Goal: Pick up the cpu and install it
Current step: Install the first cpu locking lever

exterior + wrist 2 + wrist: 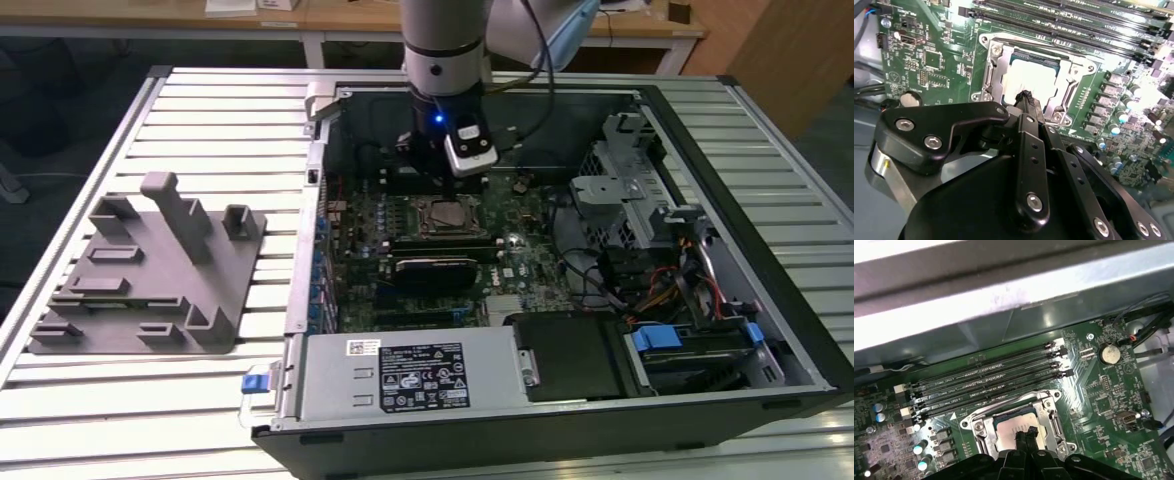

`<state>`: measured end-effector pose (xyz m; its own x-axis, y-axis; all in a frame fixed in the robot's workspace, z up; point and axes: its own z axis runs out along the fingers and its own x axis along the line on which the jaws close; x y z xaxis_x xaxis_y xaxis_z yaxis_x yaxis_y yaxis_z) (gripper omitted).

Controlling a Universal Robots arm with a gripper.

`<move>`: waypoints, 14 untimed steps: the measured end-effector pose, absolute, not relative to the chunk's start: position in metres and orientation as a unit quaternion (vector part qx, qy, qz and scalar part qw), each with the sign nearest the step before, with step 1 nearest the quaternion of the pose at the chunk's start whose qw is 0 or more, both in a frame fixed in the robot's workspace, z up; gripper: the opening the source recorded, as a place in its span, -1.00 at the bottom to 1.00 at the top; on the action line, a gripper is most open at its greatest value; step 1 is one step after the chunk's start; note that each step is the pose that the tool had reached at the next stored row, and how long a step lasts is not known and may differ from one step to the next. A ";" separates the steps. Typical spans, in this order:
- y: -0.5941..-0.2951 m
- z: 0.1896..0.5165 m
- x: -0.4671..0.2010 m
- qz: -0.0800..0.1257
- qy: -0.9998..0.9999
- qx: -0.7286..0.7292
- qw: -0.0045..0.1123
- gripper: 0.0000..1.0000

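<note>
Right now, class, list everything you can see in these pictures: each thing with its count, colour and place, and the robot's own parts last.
Computer case: one, black, lying open on the table.
Table: one, silvery slatted metal, under everything.
Motherboard: one, green, inside the case.
Socket frame: one, silvery metal, mid-board.
cpu: one, silvery-grey top, lying in the socket frame.
Memory slots: eight, black, on both sides of the socket.
Coin battery: one, silver, on the board.
Power supply: one, grey, at the case's near edge.
Fixture block: one, grey, on the exterior view's left.
Arm: one, silver-grey, above the case.
gripper: one, black, fingertips together just over the cpu.
</note>
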<state>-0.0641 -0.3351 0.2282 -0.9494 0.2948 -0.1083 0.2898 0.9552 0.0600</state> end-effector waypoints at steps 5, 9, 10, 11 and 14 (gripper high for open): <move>-0.335 0.236 -0.064 0.022 0.987 0.147 0.058 -0.79; -0.336 0.237 -0.064 0.022 0.987 0.145 0.058 -0.79; -0.336 0.237 -0.063 0.022 0.988 0.145 0.058 -0.79; -0.336 0.237 -0.063 0.022 0.988 0.144 0.058 -0.79; -0.339 0.237 -0.063 0.022 0.988 0.143 0.058 -0.79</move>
